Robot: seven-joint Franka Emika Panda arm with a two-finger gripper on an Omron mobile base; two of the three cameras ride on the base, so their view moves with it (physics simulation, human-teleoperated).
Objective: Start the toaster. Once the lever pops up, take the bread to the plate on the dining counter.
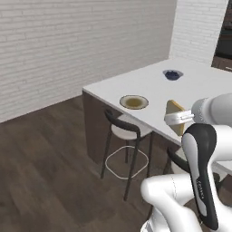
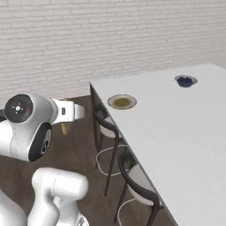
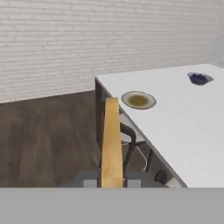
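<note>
Jaws: pinching the bread edge-on, 1 finger on each flat face, as the hand view shows.
Gripper: held in the air beside the dining counter, wrist roughly level.
Bread: 1 tan slice, upright in the grip, clear of every surface; in the left base view it shows in front of the counter's near edge.
Plate: round, grey-beige, near the corner of the dining counter, nothing on it; ahead of the slice and just right of its far end in the hand view.
Bowl: 1 small dish of blueberries, farther along the same counter, well apart from the plate.
Stools: 2 dark-framed seats tucked under the counter's long edge, below the carrying path.
Step in hand: judged as the carry, with the slice already out of the toaster and not yet set down.
Next move calls for: reaching forward over the counter edge until the slice is above the plate, tipping it toward flat, lowering, then releasing.
</note>
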